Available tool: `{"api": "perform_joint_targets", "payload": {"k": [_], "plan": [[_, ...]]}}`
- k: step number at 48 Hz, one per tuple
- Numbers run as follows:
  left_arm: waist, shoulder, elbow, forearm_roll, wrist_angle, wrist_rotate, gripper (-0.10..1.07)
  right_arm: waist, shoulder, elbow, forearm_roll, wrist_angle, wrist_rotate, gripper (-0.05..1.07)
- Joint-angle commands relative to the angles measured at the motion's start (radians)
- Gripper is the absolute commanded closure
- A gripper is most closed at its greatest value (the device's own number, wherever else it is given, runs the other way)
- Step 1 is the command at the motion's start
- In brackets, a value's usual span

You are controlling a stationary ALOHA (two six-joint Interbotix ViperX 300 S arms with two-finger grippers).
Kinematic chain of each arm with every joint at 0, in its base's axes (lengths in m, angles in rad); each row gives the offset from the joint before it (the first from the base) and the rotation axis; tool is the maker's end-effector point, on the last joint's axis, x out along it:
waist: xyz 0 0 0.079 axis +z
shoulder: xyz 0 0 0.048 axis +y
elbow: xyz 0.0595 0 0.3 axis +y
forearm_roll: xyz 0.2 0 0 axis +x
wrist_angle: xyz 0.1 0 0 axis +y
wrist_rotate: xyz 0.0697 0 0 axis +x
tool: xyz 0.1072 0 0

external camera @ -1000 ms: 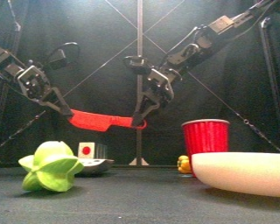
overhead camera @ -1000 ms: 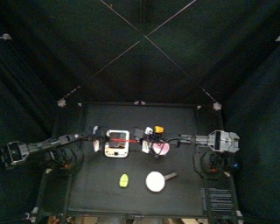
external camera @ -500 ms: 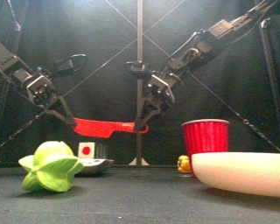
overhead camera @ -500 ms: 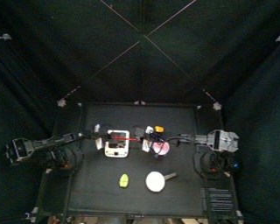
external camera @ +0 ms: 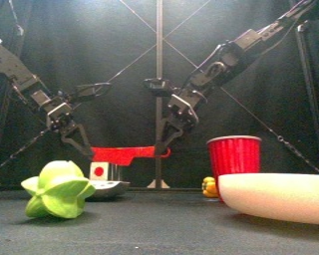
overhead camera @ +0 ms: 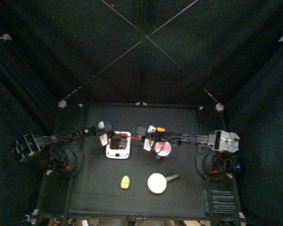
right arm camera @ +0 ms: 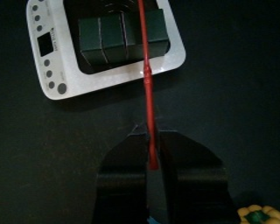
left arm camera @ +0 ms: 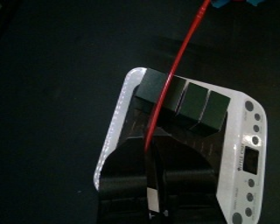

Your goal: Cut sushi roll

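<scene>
The sushi roll (left arm camera: pixel 184 102) is a short dark roll lying on the white rectangular board (left arm camera: pixel 245 149). It also shows in the right wrist view (right arm camera: pixel 116 35) and the front view (external camera: pixel 100 170). A red knife (external camera: pixel 123 153) hangs level just above the roll, its blade crossing it (right arm camera: pixel 143 52). My left gripper (external camera: pixel 77 137) is shut on one end of the knife, and my right gripper (external camera: pixel 171 127) is shut on the other end. In the top view the grippers (overhead camera: pixel 105 135) (overhead camera: pixel 144 137) are apart, at either side of the board (overhead camera: pixel 117 150).
A red cup (external camera: pixel 233 159) stands right of the board. A yellow-green lump (external camera: pixel 59 191) and a white bowl (external camera: pixel 275 196) sit near the front edge. A small yellow-orange object (external camera: pixel 209 186) is beside the cup.
The knife has come down from well above the board to just over the roll. Both grippers have lowered with it, and the left arm has reached further in.
</scene>
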Motion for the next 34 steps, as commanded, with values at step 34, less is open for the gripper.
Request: {"api": "perform_joint_targets", "payload": {"k": [34], "plan": [[0.031, -0.002, 0.021, -0.005, -0.003, -0.008, 0.74, 0.014, 0.012, -0.018, 0.008, -0.014, 0.0, 0.68]]}}
